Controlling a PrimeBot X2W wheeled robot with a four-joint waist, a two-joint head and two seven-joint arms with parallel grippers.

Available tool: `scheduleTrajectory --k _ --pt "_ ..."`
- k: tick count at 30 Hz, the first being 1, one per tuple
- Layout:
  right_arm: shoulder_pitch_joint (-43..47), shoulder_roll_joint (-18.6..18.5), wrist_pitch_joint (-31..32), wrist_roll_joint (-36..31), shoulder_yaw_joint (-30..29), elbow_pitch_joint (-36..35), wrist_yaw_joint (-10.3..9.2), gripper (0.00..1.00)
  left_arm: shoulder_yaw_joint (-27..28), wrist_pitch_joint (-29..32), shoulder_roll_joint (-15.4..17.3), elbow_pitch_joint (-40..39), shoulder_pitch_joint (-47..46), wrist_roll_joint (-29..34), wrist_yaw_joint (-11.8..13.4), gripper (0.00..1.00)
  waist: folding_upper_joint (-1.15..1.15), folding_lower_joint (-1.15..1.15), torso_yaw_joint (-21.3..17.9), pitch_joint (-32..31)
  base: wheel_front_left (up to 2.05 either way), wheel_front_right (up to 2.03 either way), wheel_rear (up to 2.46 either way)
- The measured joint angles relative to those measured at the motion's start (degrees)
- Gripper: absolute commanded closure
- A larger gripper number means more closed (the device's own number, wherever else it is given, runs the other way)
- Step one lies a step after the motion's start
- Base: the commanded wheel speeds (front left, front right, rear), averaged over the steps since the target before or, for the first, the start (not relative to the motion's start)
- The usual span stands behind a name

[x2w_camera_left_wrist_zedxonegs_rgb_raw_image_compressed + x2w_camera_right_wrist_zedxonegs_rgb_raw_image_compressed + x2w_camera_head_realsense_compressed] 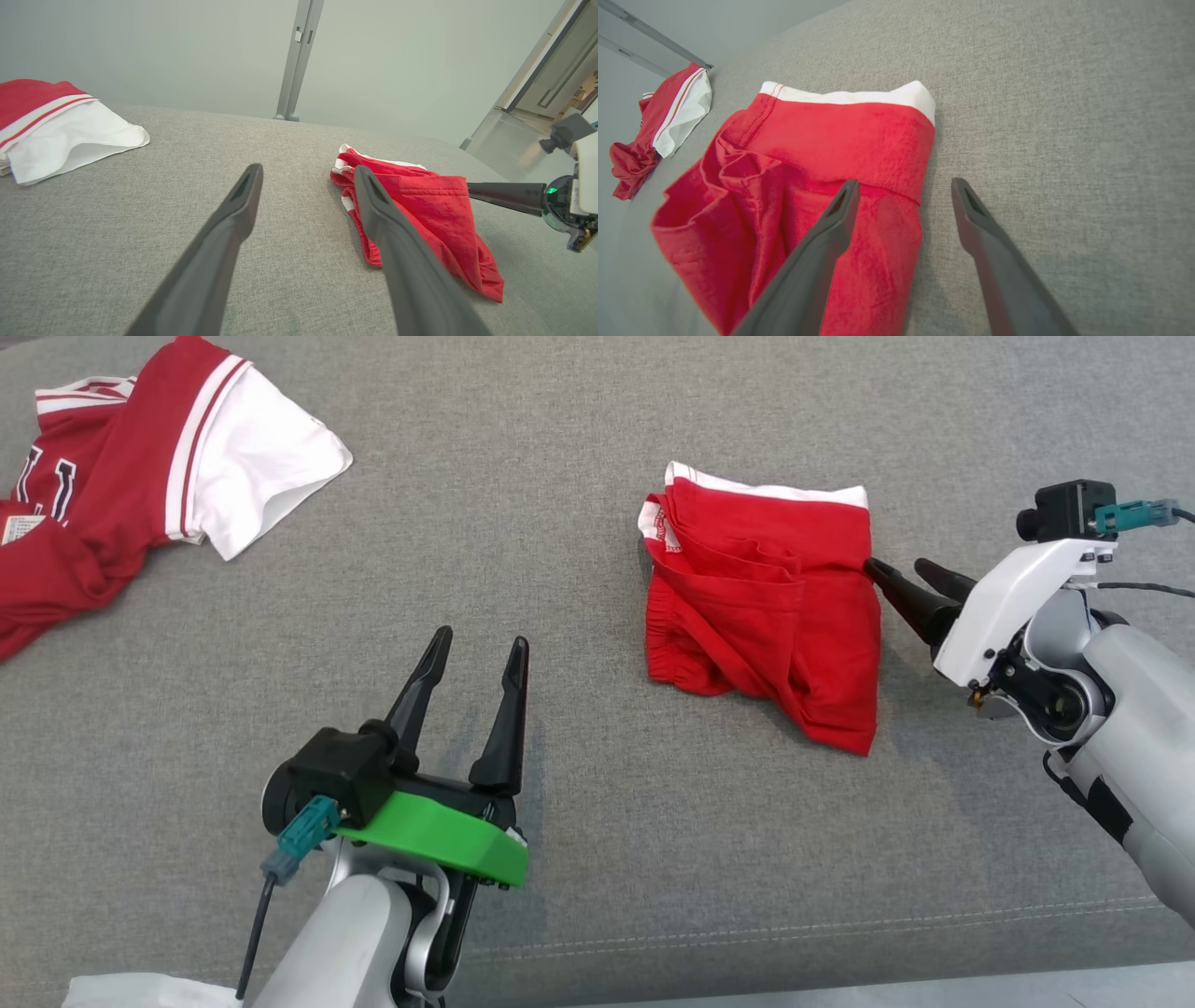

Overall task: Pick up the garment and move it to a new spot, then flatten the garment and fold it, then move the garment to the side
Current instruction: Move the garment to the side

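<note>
The right gripper (894, 563), jaws spread, is standing at the right edge of the folded red shorts (756, 607), lying right of the middle of the grey cushion (560, 448). Its wrist view is showing one finger (822, 261) over the cloth, the other over bare cushion. The left gripper (482, 637), also spread, is hovering near the front edge. A red-and-white jersey (112, 485) is lying at the far left corner.

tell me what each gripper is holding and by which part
Nothing is held: right gripper open, straddling the red shorts' edge; left gripper open, away from them.
</note>
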Motion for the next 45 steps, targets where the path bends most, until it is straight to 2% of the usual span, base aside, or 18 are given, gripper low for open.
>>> scheduleTrajectory --k 9,18,19,20,21,22,28,32,40,45 --pt "0.7 0.7 0.2 2.7 -1.3 1.8 0.09 0.0 -0.9 0.0 0.0 0.1 0.0 0.2 0.0 0.0 0.0 0.0 1.2 1.3 0.0 0.0 0.0" --pt "1.3 2.5 3.7 5.5 -1.1 3.0 0.15 0.0 -0.3 0.0 0.0 0.2 0.0 0.2 0.0 0.0 0.0 0.0 2.5 1.8 0.0 0.0 0.0" --pt "1.3 2.6 3.9 5.7 -1.3 3.1 0.15 0.18 -0.2 0.0 0.0 0.2 0.0 0.2 0.0 0.0 0.0 0.0 2.5 1.8 0.0 0.0 0.0" --pt "1.2 2.7 3.9 6.1 -1.6 3.1 0.15 0.53 -0.2 0.0 0.0 0.2 0.0 0.2 0.0 0.0 0.0 0.0 2.5 1.9 0.0 0.0 0.0" --pt "1.1 2.9 3.9 6.3 -1.8 3.2 0.15 0.67 -0.1 0.0 0.0 0.2 0.0 0.2 0.0 0.0 0.0 0.0 2.5 2.0 0.0 0.0 0.0" --pt "0.7 3.1 3.9 6.4 -1.8 3.2 0.15 1.0 -0.1 0.0 0.0 0.2 0.0 0.3 0.0 0.0 0.0 0.0 2.6 2.1 0.0 0.0 0.0" --pt "-1.4 1.7 2.5 3.0 -0.6 3.4 0.16 1.0 0.4 0.0 0.0 0.0 0.0 0.5 0.0 0.0 0.0 0.0 2.5 2.5 0.0 0.0 0.0" --pt "-5.9 -1.3 1.5 -1.5 0.5 3.4 0.16 1.0 1.6 0.0 0.2 -0.3 0.0 0.5 0.2 0.0 0.0 0.0 2.1 2.6 0.0 0.0 0.0" --pt "-10.6 -4.9 1.2 -4.3 0.8 3.4 0.18 1.0 1.9 0.0 0.3 -0.4 0.0 0.6 0.2 0.0 0.0 0.0 0.5 2.4 0.0 0.0 0.0" --pt "-14.3 -9.2 1.2 -8.0 1.5 3.4 0.16 1.0 1.8 0.0 0.3 -0.9 0.0 1.0 0.2 0.0 0.0 0.0 -0.4 2.5 0.0 0.0 0.0"
